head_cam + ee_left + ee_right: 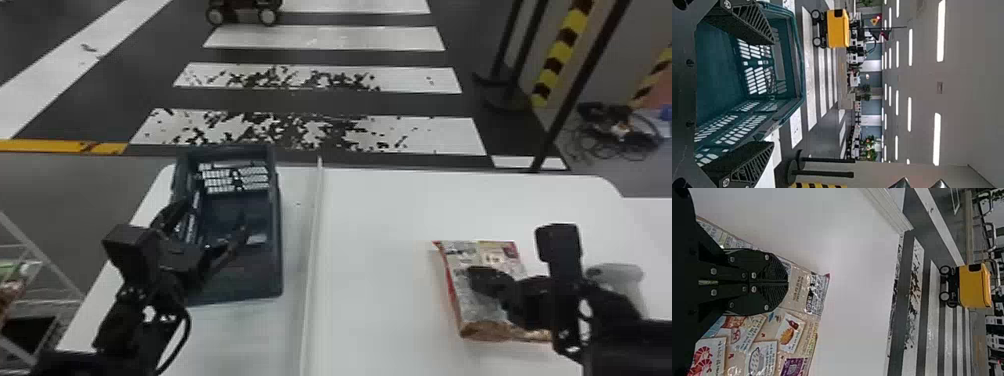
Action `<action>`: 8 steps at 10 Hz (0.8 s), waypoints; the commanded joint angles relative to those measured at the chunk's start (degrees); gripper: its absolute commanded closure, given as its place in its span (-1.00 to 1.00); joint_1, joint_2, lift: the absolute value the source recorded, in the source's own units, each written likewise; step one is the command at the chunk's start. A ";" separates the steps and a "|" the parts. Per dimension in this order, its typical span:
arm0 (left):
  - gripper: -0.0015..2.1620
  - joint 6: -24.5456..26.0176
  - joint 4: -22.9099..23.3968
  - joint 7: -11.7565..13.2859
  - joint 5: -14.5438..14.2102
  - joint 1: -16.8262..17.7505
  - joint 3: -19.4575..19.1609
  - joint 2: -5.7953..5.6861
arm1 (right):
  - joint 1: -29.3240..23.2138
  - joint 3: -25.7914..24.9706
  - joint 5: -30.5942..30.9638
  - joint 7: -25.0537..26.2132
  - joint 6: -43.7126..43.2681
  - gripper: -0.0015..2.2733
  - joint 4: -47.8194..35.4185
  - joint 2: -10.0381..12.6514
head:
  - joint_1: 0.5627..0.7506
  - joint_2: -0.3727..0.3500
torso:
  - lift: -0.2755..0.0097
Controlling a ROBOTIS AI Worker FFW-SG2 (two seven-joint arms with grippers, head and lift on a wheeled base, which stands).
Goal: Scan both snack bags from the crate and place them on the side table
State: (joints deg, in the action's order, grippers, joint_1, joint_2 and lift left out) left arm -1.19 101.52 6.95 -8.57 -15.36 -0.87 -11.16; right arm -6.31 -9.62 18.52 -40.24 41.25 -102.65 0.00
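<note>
So the right gripper has its jaws closed, flat faces together, over the snack bag. Can't tell if they're pressing on the film or just above it, and I see no pinched fold. My guess is it's minding the bag or nudging it square for a scan.

Bag's lying flat on the tabletop, right of the raised strip, busy printed side up. Makes sense if the code is on that face, though I can't pick one out for sure. Looks like its long axis runs away from the robot, a bit skewed, one crimped end facing the far edge. What I take for the scanner sits farther right, behind the arm.

Left gripper has its jaws spread wide with nothing between them, over the crate, which also runs lengthwise away from the robot. Probably opened up that wide to straddle a bag.
</note>
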 commanded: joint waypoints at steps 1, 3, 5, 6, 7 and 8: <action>-0.92 -0.08 -0.01 -0.01 -0.05 -0.02 -0.09 0.00 | 0.16 -0.84 0.46 -0.19 -0.33 0.98 0.43 0.05 | 0.41 0.09 | 0.24; -0.92 -0.08 -0.01 -0.01 -0.05 -0.02 -0.09 -0.09 | 0.16 -2.24 0.55 -1.42 -1.04 0.98 0.87 0.05 | 0.41 0.06 | 0.24; -0.92 -0.08 -0.01 -0.01 -0.05 -0.02 -0.09 0.00 | 0.51 -3.47 0.81 -2.12 -1.91 0.98 1.48 0.05 | 0.41 0.03 | 0.24; -0.92 -0.08 -0.01 -0.01 -0.05 -0.02 -0.01 0.00 | 0.60 -3.74 1.34 -2.74 -2.62 0.98 1.92 0.05 | 0.41 0.02 | 0.24; -0.92 0.09 -0.01 -0.01 -0.05 -0.02 -0.09 0.00 | 0.86 -4.09 1.60 -3.09 -2.97 0.98 2.36 0.05 | 0.41 0.01 | 0.24; -0.92 -0.08 -0.01 -0.01 -0.05 -0.02 -0.09 0.00 | 1.12 -4.26 1.69 -3.53 -3.14 0.98 2.80 0.05 | 0.41 0.00 | 0.24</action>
State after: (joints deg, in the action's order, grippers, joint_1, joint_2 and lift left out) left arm -1.23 101.52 6.94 -8.61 -15.38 -0.94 -11.16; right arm -5.34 -13.77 20.17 -43.74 38.21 -100.10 0.00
